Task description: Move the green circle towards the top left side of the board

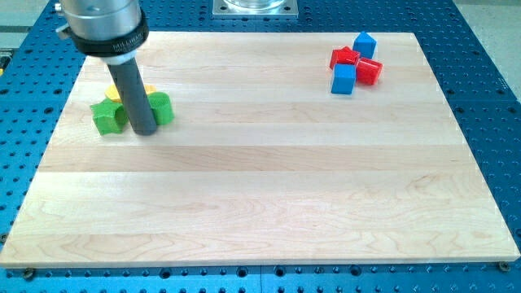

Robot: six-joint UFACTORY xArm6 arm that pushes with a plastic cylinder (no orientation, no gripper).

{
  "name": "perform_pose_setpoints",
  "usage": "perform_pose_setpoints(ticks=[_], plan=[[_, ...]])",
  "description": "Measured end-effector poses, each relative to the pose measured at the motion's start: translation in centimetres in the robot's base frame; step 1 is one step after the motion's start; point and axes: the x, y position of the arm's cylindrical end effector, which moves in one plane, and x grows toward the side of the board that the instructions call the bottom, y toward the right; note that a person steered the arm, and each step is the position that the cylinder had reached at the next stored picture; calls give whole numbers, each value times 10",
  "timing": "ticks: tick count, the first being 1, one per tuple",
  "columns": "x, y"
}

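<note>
My arm ends in a plain dark rod with no fingers, so nothing opens, closes or grips. My tip (pixel 144 130) rests on the wooden board (pixel 269 203) in the upper left of the frame.

The rod stands between two green blocks. The green circle (pixel 162 107) lies just to the right of the rod, touching it or nearly so; the rod hides the circle's left edge, so I cannot tell whether there is actual contact. A green star-like block (pixel 107 117) sits just left of the rod, its right side also partly covered. Behind the rod, toward the frame's top, a yellow block (pixel 114 93) shows in part; its shape cannot be made out.

This group lies near the board's left edge and not far below its top edge. A narrow strip of bare wood separates the green star-like block from the left edge.

In the upper right of the frame, well apart from my tip, four blocks cluster: a blue triangular block at the top, a red star-like block (pixel 344 57) to its lower left, a red cylinder (pixel 369 71) at the right, and a blue cube (pixel 343 79) lowest. The board rests on a blue perforated table (pixel 488 98).
</note>
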Motion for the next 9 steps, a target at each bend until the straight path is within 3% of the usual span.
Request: perform_pose_setpoints(ticks=[2, 4, 5, 6, 7, 8, 9], plan=[[-63, -5], [-98, 58], [-109, 20], [-90, -14], [-79, 33], [-68, 129], [-9, 110]])
